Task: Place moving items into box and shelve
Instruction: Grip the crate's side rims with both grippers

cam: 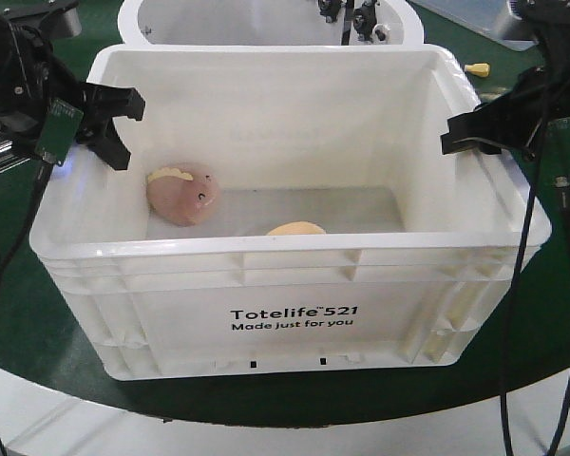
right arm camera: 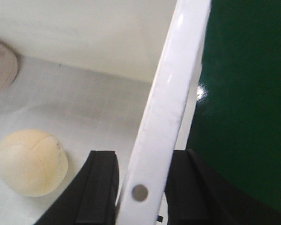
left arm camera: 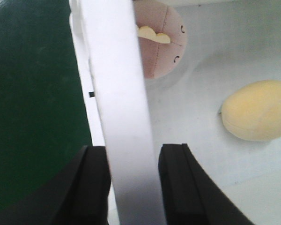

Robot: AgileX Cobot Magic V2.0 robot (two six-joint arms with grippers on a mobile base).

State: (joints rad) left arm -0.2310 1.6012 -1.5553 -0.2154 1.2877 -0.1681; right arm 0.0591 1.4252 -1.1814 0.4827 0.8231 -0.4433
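box [cam: 266,251] is held upright above green tabletop [cam: 38,332], centre of front view, print side facing 6 o'clock.

Two moving items are on the box floor:
- pinkish-tan plush [cam: 182,195], tiny dark face and cream tuft on top, at 9 o'clock of the floor, near the left wall.
- cream ball [cam: 297,229] at 6 o'clock, tucked close to the near wall with the front rim hiding most of it. It lies apart from the plush.

left gripper [cam: 123,128] is at 9 o'clock on the box. Jaws straddle the left wall rim, one finger inside and one outside. In the left wrist view both black pads sit against the wall faces, so it is clamped on the box.

right gripper [cam: 456,141] is at 3 o'clock, same layout on the right wall rim. Pads hug both faces and it reads as clamped on the box. The right wrist view is too close to be sure the inner pad is in full contact.

white tub [cam: 266,24] is at 12 o'clock, just behind the box.

Black cables [cam: 513,285] hang from the right arm at 4 o'clock, outside the box.
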